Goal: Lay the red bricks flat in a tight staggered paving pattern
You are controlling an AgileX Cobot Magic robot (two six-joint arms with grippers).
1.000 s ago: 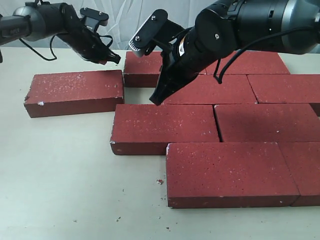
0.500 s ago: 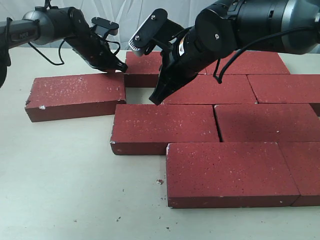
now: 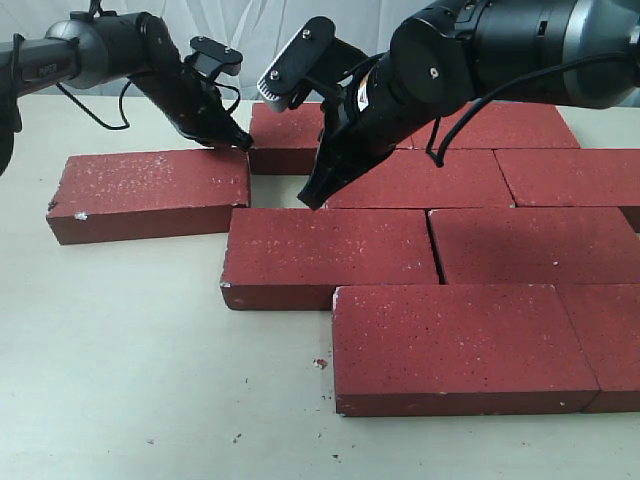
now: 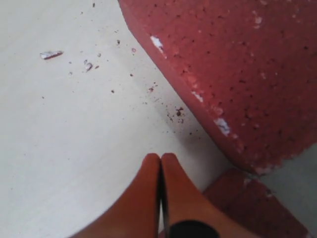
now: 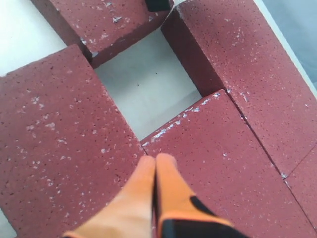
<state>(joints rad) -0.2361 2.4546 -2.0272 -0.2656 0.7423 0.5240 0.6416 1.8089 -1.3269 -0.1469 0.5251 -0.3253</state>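
Our left tool, tips pressed together, sits at the far corner of the loose brick, on the side nearest the laid red bricks; we cannot tell if it touches. Our right tool, also pinched together, hangs high over the laid red bricks, beside the gap of bare surface. We judge the step is closing that gap. We should push low and square so the brick slides without swinging.
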